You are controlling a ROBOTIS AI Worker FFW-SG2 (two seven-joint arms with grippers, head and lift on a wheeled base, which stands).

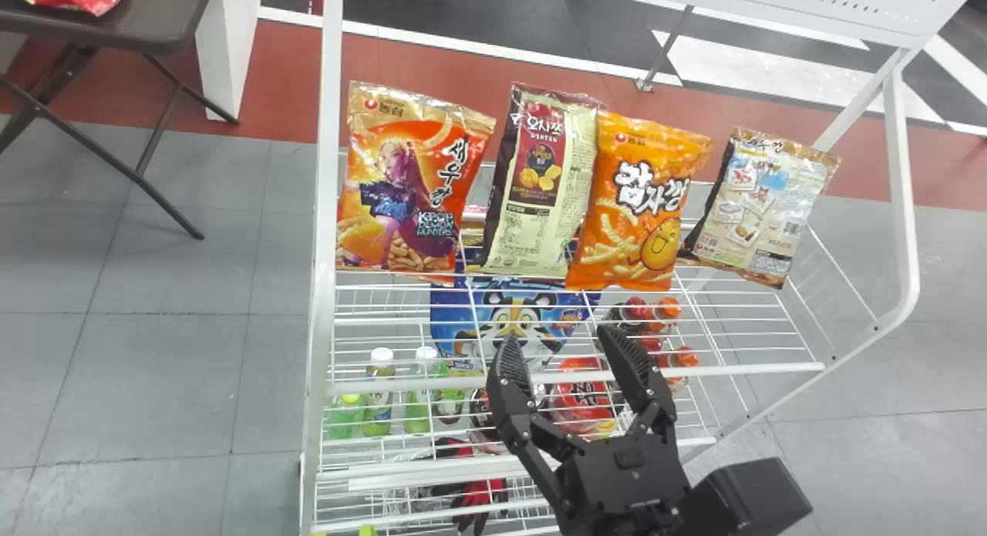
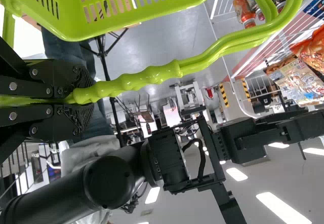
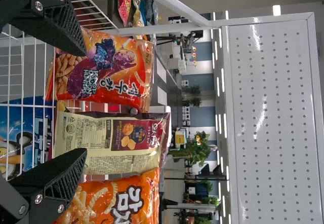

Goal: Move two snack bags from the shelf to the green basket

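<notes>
Four snack bags stand in one row on the shelf (image 1: 327,173): from its left, one orange-red bag (image 1: 409,189), one maroon-and-cream bag (image 1: 544,185), one orange bag (image 1: 640,204) and one pale bag (image 1: 759,208). All four point top end up, long axes close to upright, broad sides turned to the shelf's front. One blue bag (image 1: 513,320) and two white-capped bottles (image 1: 378,401) (image 1: 420,397) sit lower on the shelf.

There is one green basket (image 2: 152,13), apart from the shelf; its handle (image 2: 152,77) is clamped in the left hand (image 2: 88,102), the long axis of that handle running out from between the fingers toward the shelf's side. The right hand (image 1: 555,335) is at the shelf's front, fingers spread apart and pointing at the bags.
</notes>
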